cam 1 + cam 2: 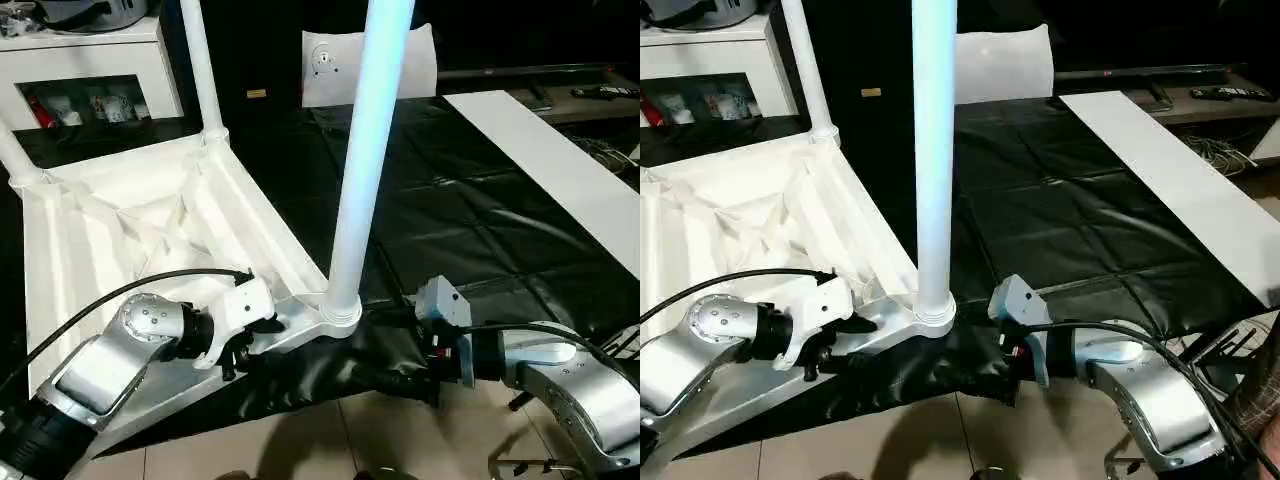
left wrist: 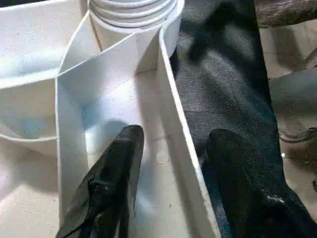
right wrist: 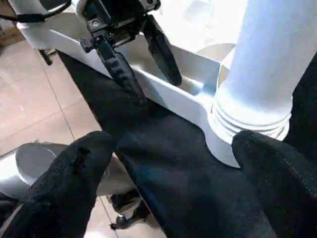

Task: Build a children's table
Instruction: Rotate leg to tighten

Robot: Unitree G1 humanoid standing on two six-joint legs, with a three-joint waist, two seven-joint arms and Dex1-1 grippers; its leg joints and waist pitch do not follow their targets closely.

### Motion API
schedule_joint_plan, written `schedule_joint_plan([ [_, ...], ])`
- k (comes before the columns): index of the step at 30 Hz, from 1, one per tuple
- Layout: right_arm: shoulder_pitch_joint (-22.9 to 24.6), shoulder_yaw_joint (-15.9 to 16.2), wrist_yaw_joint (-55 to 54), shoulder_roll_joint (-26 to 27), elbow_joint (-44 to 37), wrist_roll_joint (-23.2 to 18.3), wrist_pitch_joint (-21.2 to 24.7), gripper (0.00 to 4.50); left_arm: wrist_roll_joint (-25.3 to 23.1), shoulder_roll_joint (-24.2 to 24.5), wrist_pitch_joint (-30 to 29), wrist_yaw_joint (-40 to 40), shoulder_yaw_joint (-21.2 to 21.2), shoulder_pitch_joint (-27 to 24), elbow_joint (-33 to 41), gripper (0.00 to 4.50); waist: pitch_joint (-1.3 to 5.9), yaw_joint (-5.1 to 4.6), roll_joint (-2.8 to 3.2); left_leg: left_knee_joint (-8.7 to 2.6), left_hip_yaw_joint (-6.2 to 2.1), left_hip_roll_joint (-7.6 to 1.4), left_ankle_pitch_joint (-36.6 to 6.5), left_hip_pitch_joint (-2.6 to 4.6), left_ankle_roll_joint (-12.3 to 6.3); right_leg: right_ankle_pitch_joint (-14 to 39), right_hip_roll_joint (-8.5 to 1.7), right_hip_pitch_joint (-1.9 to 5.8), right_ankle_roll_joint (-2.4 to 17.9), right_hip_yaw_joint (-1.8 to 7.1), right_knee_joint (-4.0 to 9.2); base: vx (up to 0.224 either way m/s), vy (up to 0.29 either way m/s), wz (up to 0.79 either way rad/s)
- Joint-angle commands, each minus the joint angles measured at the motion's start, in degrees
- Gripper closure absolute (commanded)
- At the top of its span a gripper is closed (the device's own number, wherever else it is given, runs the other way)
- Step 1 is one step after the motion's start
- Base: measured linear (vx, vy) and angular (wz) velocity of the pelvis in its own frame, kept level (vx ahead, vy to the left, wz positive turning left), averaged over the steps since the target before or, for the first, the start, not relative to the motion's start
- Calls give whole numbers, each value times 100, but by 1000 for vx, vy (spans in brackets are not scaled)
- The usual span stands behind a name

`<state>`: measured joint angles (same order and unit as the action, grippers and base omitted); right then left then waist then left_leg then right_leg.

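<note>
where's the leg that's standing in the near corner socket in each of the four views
Left eye view: the near leg rises from lower centre to the top edge.
Right eye view: it stands left of centre.
Left wrist view: its threaded foot sits at the top edge.
Right wrist view: it fills the upper right.
Shared landmark: the tabletop's corner socket, ringing the leg's foot.

Left gripper straddles tabletop rim beside leg.
</note>
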<state>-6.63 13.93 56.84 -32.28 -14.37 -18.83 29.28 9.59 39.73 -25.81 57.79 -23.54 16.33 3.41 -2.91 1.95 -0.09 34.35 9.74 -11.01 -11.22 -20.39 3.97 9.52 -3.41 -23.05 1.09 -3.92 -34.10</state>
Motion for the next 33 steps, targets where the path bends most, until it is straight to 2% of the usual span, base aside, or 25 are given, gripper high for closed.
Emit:
schedule_joint_plan([
  [1,-37,19,55,-73,57,38,-73,0,-84,-8,82,56,-22,89,-42,253,312,13,47,-432,-83,-183,-1542,26,-67,2378,-386,245,667,270,487,0,0,0],
  [7,-24,40,66,-76,107,49,-127,0,-139,-6,194,146,-11,115,-176,312,306,13,44,-429,-80,-180,-1592,39,-70,2453,-386,238,684,269,493,0,0,0],
  [9,-29,47,67,-79,107,54,-129,0,-150,2,201,166,-7,123,-203,318,302,8,17,-428,-77,-175,-1601,32,-75,2513,-384,244,657,267,500,0,0,0],
  [11,-35,50,67,-80,105,57,-135,0,-174,-7,210,185,6,132,-234,333,295,14,29,-427,-78,-175,-1603,43,-81,2642,-390,232,617,269,509,0,0,0],
  [12,-35,50,67,-80,105,57,-135,0,-174,-7,210,185,6,132,-234,355,295,14,29,-427,-78,-175,-1603,43,-81,2642,-390,232,617,269,509,0,0,0],
  [16,-45,46,70,-70,113,69,-160,0,-248,-18,306,211,-3,167,-340,372,282,8,25,-421,-85,-161,-1733,62,-68,3016,-390,212,475,251,560,0,0,0],
  [17,-48,45,68,-62,118,76,-167,0,-280,-18,362,222,-9,178,-375,389,274,6,40,-421,-91,-156,-1793,72,-65,3139,-388,200,432,240,579,0,0,0],
  [20,-54,40,58,-51,123,88,-177,0,-358,-21,587,271,-24,207,-474,400,271,12,26,-402,-88,-137,-1867,94,-63,3389,-383,174,309,226,625,0,0,0],
  [22,-59,34,47,-44,127,92,-181,0,-422,1,785,319,-46,233,-571,412,262,24,37,-405,-96,-139,-1943,112,-57,3511,-379,153,257,213,651,0,0,0],
  [23,-66,33,36,-42,124,101,-186,0,-511,64,1185,480,-113,264,-719,417,260,27,35,-406,-100,-136,-1996,110,-39,3576,-385,156,228,204,657,0,0,0],
  [24,-74,27,29,-38,127,103,-189,0,-519,74,1366,567,-132,276,-785,417,250,29,22,-401,-103,-125,-2028,114,-56,3669,-380,143,185,195,689,0,0,0],
  [27,-93,19,19,-32,135,109,-202,0,-491,25,1743,704,-129,308,-953,435,255,34,30,-406,-118,-123,-2138,129,-25,3840,-396,136,77,177,714,0,0,0],
  [29,-104,14,10,-24,146,118,-219,0,-518,11,1974,828,-180,357,-1073,436,259,53,39,-423,-126,-151,-2206,148,-4,3726,-408,131,152,181,690,0,0,0],
  [31,-117,16,-21,-5,142,132,-234,0,-580,-65,2591,1045,-253,494,-1445,445,256,68,48,-442,-130,-158,-2265,156,-13,3673,-412,135,175,180,707,0,0,0],
  [33,-125,16,-28,-2,145,138,-238,0,-632,-86,2849,1120,-285,568,-1616,447,261,102,61,-458,-126,-176,-2298,189,0,3511,-419,125,237,195,700,0,0,0],
])
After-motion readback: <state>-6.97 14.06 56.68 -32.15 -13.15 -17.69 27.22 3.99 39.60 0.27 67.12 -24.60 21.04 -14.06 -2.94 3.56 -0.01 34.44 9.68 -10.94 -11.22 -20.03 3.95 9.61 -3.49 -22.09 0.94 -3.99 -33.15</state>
